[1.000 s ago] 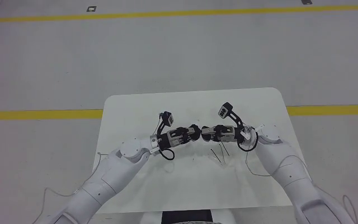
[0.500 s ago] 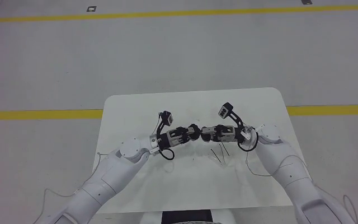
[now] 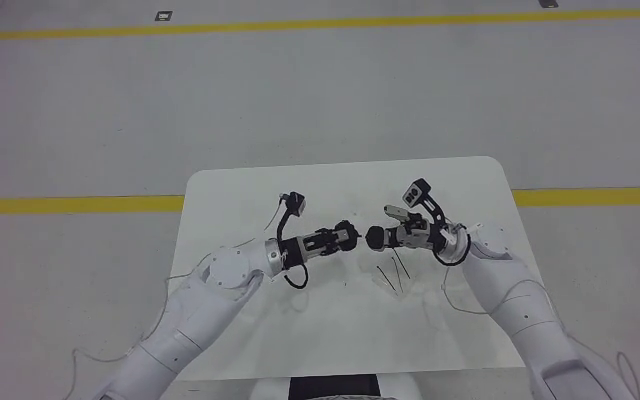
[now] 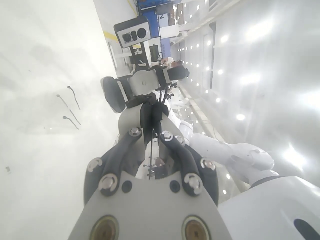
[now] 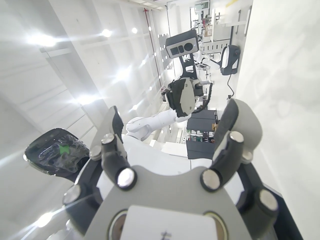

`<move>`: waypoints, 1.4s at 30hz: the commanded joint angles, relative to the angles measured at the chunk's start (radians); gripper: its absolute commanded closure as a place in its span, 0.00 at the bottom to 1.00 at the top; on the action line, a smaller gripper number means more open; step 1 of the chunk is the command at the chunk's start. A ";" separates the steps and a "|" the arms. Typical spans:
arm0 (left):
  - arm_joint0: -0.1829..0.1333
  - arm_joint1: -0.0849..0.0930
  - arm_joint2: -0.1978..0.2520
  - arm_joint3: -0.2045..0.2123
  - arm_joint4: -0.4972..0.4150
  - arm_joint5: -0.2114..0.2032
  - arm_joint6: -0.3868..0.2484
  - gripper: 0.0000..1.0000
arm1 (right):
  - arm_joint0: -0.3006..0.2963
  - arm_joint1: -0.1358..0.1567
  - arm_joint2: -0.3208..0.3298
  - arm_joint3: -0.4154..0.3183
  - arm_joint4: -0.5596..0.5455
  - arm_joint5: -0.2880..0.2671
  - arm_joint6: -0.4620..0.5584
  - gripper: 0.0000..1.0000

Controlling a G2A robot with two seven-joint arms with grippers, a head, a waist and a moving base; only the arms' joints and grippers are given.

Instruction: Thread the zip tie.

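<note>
Black zip tie (image 4: 151, 146), pinched by the left gripper (image 4: 150, 119), wants levelling so the spread-fingered right gripper (image 5: 173, 114) can catch its end.

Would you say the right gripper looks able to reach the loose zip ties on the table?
Probably yes: the right gripper is open and empty, and the zip ties lie uncovered close beside it.

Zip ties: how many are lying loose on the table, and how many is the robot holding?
Loose ties on the table: 3
Held tie, in the left gripper: 1
Total: 4
</note>
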 commanded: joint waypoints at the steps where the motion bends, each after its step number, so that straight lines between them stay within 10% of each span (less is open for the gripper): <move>1: 0.013 -0.001 -0.013 -0.019 0.031 0.000 -0.013 1.00 | 0.000 -0.001 0.001 0.001 0.004 -0.001 -0.006 0.00; 16: 0.018 -0.001 -0.023 -0.025 0.015 0.000 -0.010 1.00 | 0.000 -0.001 0.001 0.001 0.004 -0.002 -0.010 0.00; 28: 0.076 0.010 -0.101 -0.125 0.282 0.000 -0.007 1.00 | 0.000 -0.001 0.001 0.001 0.004 -0.002 -0.010 0.00; 42: 0.086 0.008 -0.097 -0.144 0.283 0.000 0.011 1.00 | 0.000 -0.001 0.001 0.001 0.004 -0.002 -0.010 0.00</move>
